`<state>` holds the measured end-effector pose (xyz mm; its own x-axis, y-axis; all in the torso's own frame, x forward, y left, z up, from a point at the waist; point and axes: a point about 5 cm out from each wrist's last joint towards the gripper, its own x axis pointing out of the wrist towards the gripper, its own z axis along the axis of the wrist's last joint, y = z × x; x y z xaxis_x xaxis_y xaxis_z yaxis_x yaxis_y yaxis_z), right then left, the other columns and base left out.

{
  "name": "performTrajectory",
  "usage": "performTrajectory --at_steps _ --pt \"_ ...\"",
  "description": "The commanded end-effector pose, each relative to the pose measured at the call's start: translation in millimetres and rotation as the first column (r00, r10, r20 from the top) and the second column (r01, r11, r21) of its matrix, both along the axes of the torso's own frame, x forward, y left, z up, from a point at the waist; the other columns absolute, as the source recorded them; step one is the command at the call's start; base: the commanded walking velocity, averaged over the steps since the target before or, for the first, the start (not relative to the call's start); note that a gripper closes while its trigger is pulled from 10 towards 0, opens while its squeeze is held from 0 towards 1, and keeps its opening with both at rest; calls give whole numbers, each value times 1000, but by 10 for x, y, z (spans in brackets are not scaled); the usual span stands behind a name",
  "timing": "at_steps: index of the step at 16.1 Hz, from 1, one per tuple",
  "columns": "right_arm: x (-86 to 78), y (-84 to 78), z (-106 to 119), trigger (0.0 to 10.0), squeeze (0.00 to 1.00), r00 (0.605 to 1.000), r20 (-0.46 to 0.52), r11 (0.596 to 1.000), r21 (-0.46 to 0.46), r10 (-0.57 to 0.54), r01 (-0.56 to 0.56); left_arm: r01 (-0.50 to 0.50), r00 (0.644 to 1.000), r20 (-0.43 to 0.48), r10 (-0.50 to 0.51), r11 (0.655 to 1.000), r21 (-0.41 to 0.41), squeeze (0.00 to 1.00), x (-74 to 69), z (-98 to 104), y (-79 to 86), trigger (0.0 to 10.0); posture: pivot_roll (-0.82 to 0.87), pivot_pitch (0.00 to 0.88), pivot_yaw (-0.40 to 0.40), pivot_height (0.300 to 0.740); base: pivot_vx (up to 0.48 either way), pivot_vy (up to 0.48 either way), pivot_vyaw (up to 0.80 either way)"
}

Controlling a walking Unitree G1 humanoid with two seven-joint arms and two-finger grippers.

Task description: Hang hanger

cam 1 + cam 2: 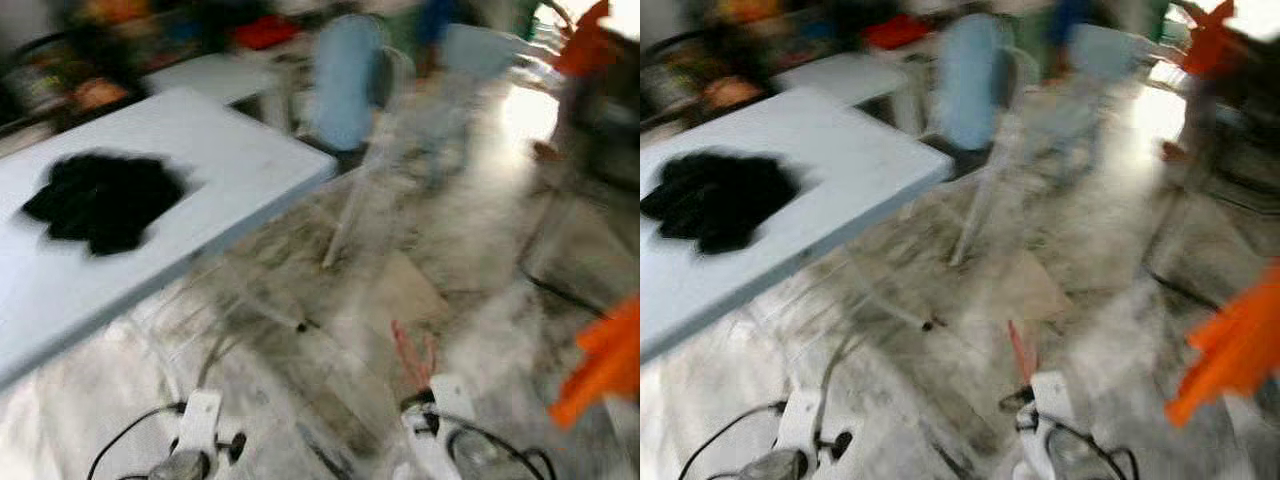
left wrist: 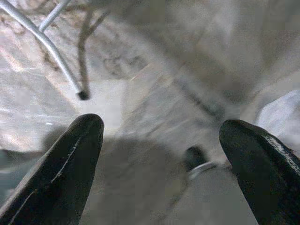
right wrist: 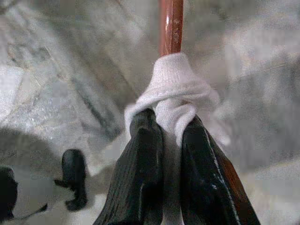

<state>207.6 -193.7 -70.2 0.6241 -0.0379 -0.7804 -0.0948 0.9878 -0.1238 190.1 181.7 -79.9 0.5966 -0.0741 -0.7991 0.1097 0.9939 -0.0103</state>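
Right gripper [image 3: 171, 136], low before the robot, has its fingers clamped on white cloth [image 3: 176, 89] wrapping the reddish hanger [image 3: 171, 23], whose rod runs lengthwise straight ahead from the fingertips; left gripper [image 2: 159, 140] is spread wide, empty; hanging appears outstanding, with table [image 1: 230, 170] beyond.

A white table [image 1: 230, 190] fills the left of the scene, with a heap of black cloth [image 1: 105, 200] lying on its top toward the left. Beyond its far corner stand two pale blue chairs [image 1: 348, 80] (both heavily blurred). The floor [image 1: 440, 240] is grey-and-white marble, with a tan patch near the middle. Orange shapes [image 1: 605, 365] sit at the right edge, near and far, too blurred to identify.
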Motion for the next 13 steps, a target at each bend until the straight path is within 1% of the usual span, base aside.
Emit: performTrajectory --at_steps 1,4,7,8,10,13 --pt "-95 -155 -29 10000 0 999 -27 998 -43 -36 35 35 999 -16 -35 999 -13 0 -3 -10 -60 10000 -178 0 163 740 0 480 -800" --pt "-147 -235 -41 10000 0 998 -40 997 -60 -49 47 61 997 -37 -62 998 -12 0 -36 -28 -67 10000 -183 0 165 740 0 480 -702" --pt "-159 -249 -45 10000 0 998 -49 996 -80 -28 24 70 997 -34 -70 998 -8 0 -33 -27 -76 10000 -175 0 157 740 0 480 0" --pt "-152 -244 -42 10000 0 999 -47 997 -72 -21 17 58 998 -14 -58 998 -35 0 -28 -21 -94 10000 -165 0 144 740 0 0 0" --pt "-110 -220 -25 10000 0 999 -43 999 -49 -14 12 44 998 -35 -45 999 -31 0 -86 -53 -103 10000 -130 0 94 740 0 0 0" --pt "32 -124 33 10000 0 999 -22 999 -21 32 -32 -57 997 -49 55 997 -44 0 -173 -92 -64 10000 -78 0 26 740 0 0 0"
